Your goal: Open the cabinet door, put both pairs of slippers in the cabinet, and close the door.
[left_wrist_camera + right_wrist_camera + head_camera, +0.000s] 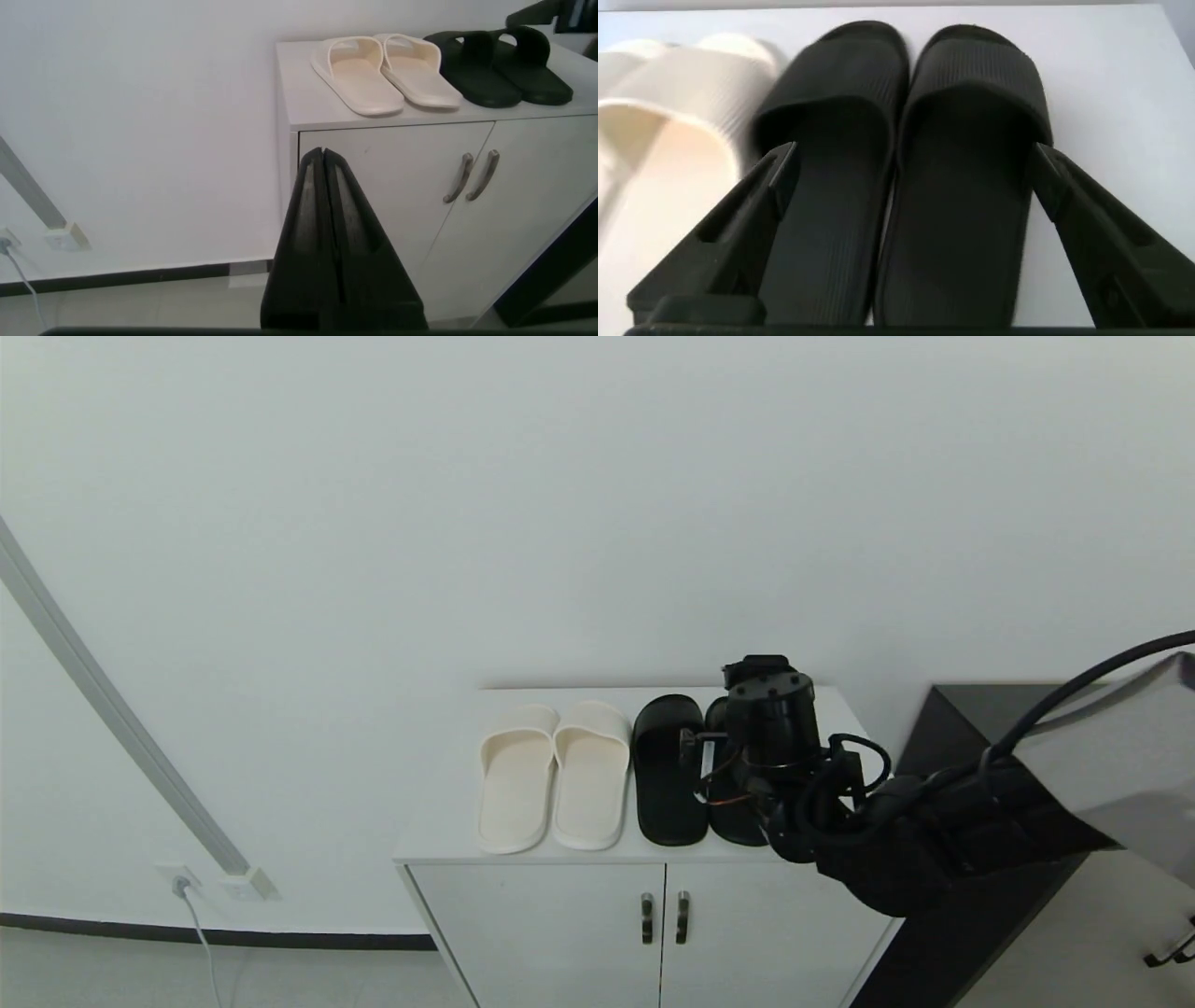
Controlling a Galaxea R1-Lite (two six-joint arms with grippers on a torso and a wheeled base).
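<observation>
Two pairs sit on the cabinet (439, 835) top, side by side, toes to the wall. The cream slippers (551, 777) are left of the middle of the top. The black slippers (667, 775) are just beside them toward the right edge. All heels are near the front edge. Both cabinet doors (551, 933) look shut, with the two handles (647, 917) either side of the centre seam. The right arm (775, 747) hangs over the black pair and blocks most of the right-hand black slipper in the head view; the wrist hides the fingers there. The right wrist view settles it: right gripper (913, 159) jaws are spread wide, pointed at the black pair. Can't tell if they touch the slippers. The left gripper (323, 161) is off the cabinet's front, toward its left front corner, jaws pressed together, gripping nothing. The cabinet base is cut off by the frame. A dark unit (971, 709) stands by the cabinet's right side, largely hidden behind the arm.
</observation>
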